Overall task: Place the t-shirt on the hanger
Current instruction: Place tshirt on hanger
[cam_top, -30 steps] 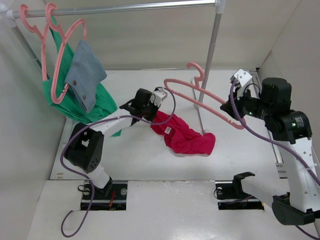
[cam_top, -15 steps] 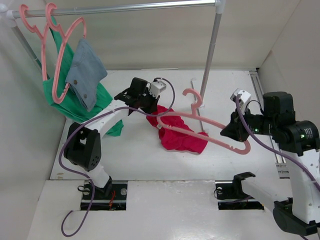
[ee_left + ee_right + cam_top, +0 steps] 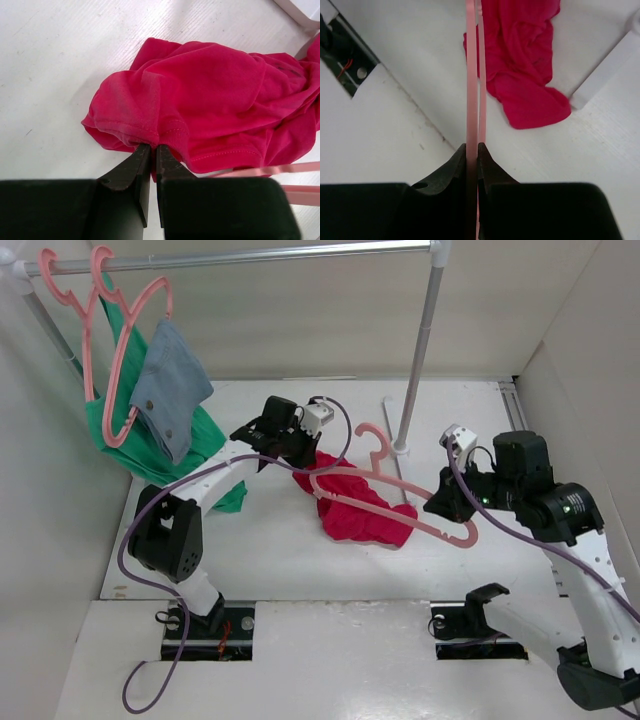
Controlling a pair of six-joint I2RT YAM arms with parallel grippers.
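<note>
The crimson-pink t-shirt [image 3: 355,508] lies bunched on the white table at the middle. My left gripper [image 3: 299,460] is at its back-left edge. In the left wrist view this gripper [image 3: 152,146] is shut on a ribbed hem fold of the t-shirt [image 3: 210,100]. My right gripper [image 3: 448,512] is shut on the right end of the salmon-pink hanger [image 3: 384,472], which stretches leftward just over the shirt with its hook toward the back. The right wrist view shows the hanger [image 3: 471,75] pinched edge-on at the gripper [image 3: 472,145], the t-shirt [image 3: 525,60] beyond it.
A clothes rack stands at the back: a rail [image 3: 250,255] and an upright pole [image 3: 420,330] close behind the hanger's hook, with a white foot bar [image 3: 605,70]. Two pink hangers at the left carry a green garment [image 3: 205,445] and a grey-blue denim one [image 3: 170,390]. Walls close both sides.
The right gripper has carried the hanger down and to the left, from beside the pole to over the t-shirt. The left gripper lifted the shirt's edge a little, then held still.
</note>
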